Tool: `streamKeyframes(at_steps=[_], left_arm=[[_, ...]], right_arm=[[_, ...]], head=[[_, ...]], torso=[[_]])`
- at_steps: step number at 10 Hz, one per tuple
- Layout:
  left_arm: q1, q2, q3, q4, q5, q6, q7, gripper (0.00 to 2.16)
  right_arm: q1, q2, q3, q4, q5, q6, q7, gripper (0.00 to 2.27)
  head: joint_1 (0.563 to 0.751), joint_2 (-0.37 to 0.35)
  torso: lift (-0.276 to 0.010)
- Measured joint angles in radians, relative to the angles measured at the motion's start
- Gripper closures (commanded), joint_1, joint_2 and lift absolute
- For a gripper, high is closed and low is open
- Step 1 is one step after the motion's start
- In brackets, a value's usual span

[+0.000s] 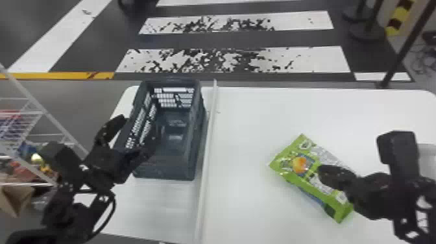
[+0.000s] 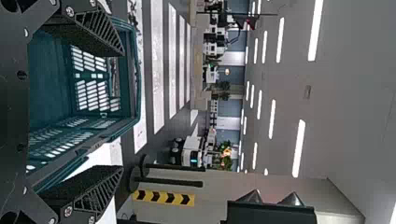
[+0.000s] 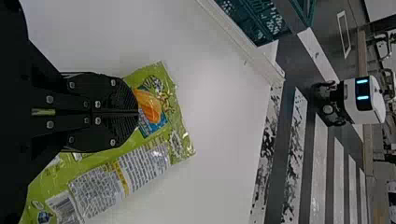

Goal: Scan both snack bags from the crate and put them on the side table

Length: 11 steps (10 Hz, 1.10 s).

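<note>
On the white, round-cornered table (image 1: 256,120), right of its raised pale strip (image 1: 207,159), lies a shiny green snack bag (image 1: 300,164).
Flat and slantwise, well in from the far edge, the bag shows an orange fruit picture and a silver printed panel; over it is the black right gripper (image 1: 321,172), fingers together, though whether they pinch any film I cannot tell. Towards the far left corner, left of the strip, stands a dark plastic crate with slotted walls (image 1: 165,169); at its left side the black left gripper (image 1: 139,128) has its fingers wide apart, holding nothing. Past the left edge is a white wire rack (image 1: 48,115).
</note>
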Motion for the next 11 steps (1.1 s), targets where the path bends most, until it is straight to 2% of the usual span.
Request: streamKeyframes(at_steps=[2,4,7,11], left_arm=[[0.0,0.0,0.001,0.0,0.001,0.0,-0.001,0.14],[0.0,-0.001,0.0,0.0,0.0,0.0,-0.002,0.14],[0.007,-0.002,0.011,-0.005,0.002,0.0,-0.002,0.14],[0.009,-0.002,0.017,-0.005,0.005,0.0,-0.002,0.14]], right_arm=[[-0.004,0.0,0.072,0.028,0.003,-0.031,0.023,2.25],[-0.061,-0.001,0.16,0.089,0.029,-0.039,0.023,2.25],[-0.188,0.003,0.243,0.25,0.063,-0.031,0.022,2.25],[-0.295,0.015,0.286,0.429,0.13,-0.07,0.004,2.25]], head=[[0.695,0.237],[0.695,0.287],[0.695,0.305],[0.695,0.285]], torso=[[-0.087],[-0.087],[-0.087],[-0.087]])
